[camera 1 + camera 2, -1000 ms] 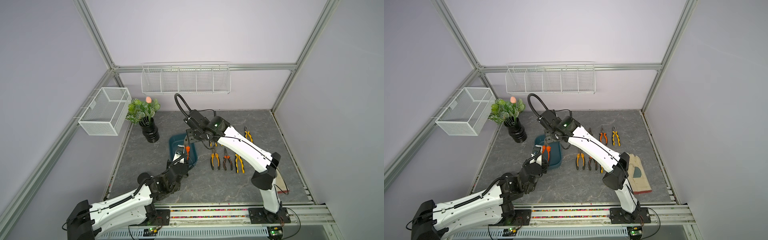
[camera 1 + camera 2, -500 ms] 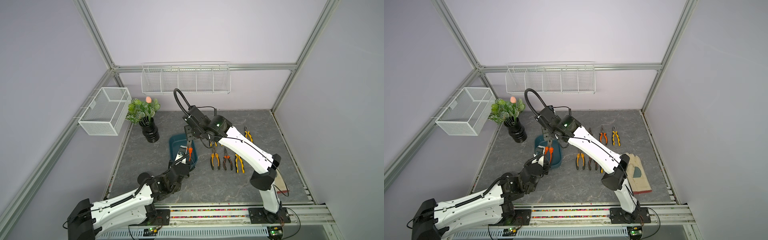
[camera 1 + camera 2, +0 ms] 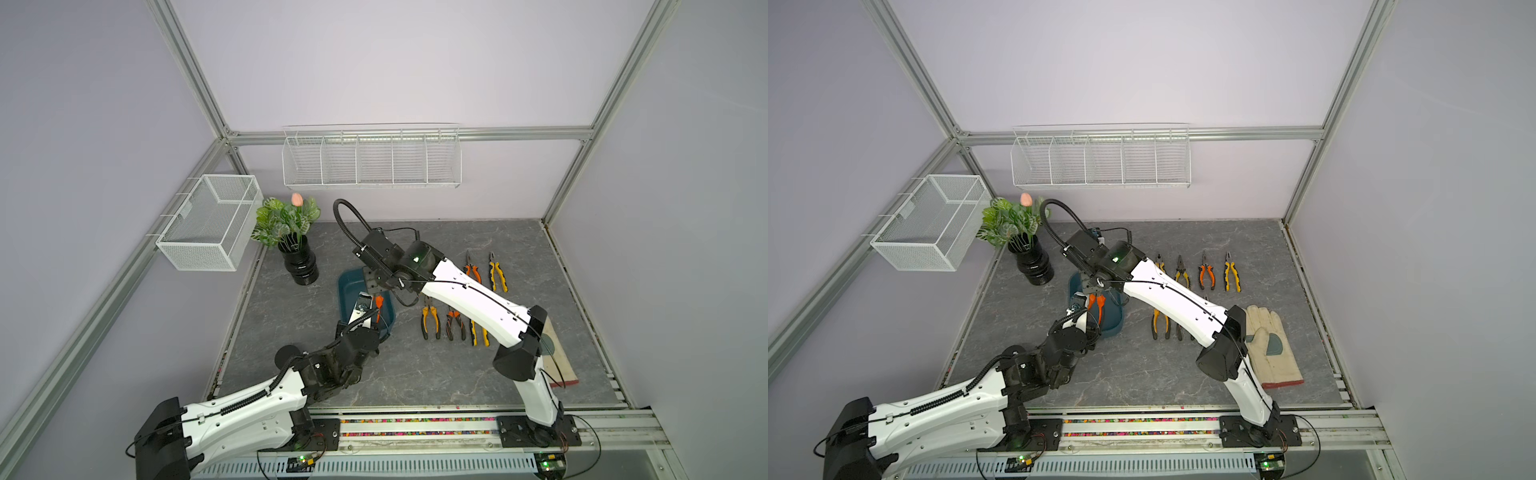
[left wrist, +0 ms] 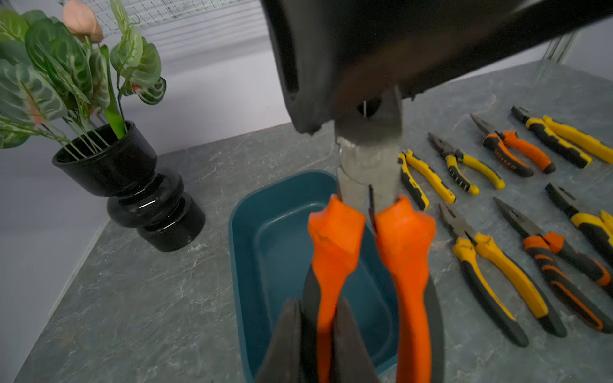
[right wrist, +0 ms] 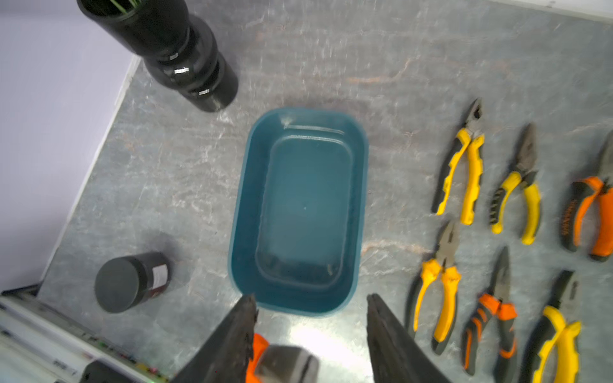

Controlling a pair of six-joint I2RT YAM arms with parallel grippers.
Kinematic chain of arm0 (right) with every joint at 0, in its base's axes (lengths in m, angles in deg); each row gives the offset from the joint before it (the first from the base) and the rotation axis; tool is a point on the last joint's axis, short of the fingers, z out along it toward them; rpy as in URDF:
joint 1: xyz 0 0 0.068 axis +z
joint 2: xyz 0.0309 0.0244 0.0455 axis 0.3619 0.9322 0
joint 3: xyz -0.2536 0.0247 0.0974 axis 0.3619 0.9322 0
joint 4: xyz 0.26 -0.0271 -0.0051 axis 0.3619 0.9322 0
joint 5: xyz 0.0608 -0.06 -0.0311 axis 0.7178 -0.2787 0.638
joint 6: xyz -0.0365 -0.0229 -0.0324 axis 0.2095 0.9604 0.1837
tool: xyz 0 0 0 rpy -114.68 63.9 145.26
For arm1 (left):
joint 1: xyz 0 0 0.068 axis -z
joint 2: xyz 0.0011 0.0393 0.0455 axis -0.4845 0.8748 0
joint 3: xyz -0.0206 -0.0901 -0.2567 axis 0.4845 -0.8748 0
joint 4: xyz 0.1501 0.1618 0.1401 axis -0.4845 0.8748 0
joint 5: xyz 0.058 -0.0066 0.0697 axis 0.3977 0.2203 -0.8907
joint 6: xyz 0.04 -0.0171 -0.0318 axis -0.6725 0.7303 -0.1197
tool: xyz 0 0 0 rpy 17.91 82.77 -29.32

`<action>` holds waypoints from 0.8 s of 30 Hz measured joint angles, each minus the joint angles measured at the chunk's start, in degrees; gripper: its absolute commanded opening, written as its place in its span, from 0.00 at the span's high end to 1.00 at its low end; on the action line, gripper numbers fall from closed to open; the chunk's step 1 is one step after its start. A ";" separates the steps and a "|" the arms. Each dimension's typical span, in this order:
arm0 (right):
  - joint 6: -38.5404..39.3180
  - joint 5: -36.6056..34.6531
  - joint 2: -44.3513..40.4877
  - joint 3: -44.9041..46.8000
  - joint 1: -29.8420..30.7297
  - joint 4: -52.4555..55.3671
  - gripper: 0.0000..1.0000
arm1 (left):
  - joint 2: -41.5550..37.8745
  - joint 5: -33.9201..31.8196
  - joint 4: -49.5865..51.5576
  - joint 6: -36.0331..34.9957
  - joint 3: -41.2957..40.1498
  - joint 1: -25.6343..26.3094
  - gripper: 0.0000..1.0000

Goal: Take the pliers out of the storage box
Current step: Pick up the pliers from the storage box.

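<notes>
Orange-handled pliers (image 4: 368, 252) stand nearly upright above the empty storage box (image 5: 360, 185). One handle is pinched in the left claw (image 4: 316, 328). The metal head points up between the spread jaws of the right claw (image 5: 310, 300), which grips nothing yet.

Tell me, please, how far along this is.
Done: seven yellow- or orange-handled pliers on the grey table; the dark teal plastic tub is empty. In hand: left claw holds the last orange-handled pliers above it; right claw open around its head. Left: placing it.
</notes>
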 measured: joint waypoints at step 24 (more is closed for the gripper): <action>-14.34 5.92 -9.90 20.92 -0.72 -19.04 0.59 | 4.22 -5.60 -4.04 1.90 -0.02 0.87 1.00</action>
